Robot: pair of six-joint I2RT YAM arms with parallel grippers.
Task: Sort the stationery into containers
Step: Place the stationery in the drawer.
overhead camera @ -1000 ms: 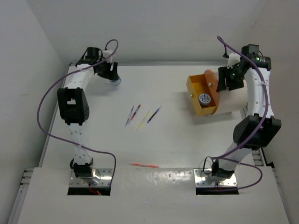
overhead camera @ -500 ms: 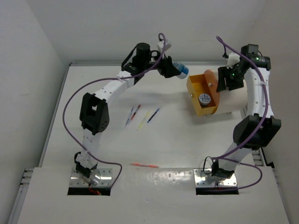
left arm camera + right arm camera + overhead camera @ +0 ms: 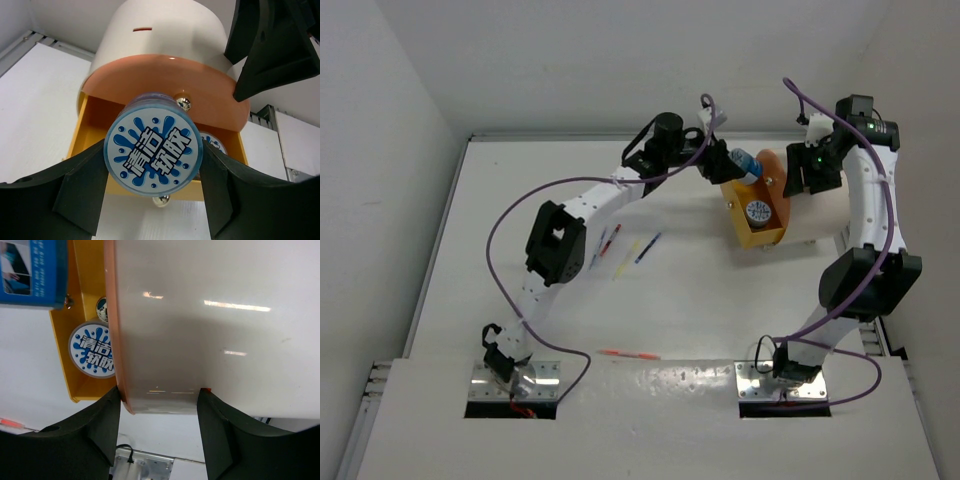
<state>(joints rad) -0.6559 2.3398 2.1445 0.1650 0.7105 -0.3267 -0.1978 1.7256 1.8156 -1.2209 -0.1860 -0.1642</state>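
Note:
My left gripper (image 3: 728, 163) is shut on a blue-and-white cylinder (image 3: 745, 164), holding it just above the open orange drawer (image 3: 731, 190). In the left wrist view the cylinder (image 3: 153, 144) sits between both fingers, with the drawer behind it. A second cylinder (image 3: 757, 211) lies in the drawer and shows in the right wrist view (image 3: 91, 349). My right gripper (image 3: 810, 170) is shut on the cream drum container (image 3: 820, 215), its fingers (image 3: 107, 420) on either side of the drum's front edge. Several pens (image 3: 627, 250) lie mid-table.
An orange-red pen (image 3: 628, 354) lies alone near the table's front edge. The container's round orange front disc (image 3: 150, 75) with a small metal knob (image 3: 184, 103) stands behind the held cylinder. The back wall runs close behind the container.
My left arm has swung from the back left corner to the right, carrying the cylinder to above the drawer. The right arm has not moved.

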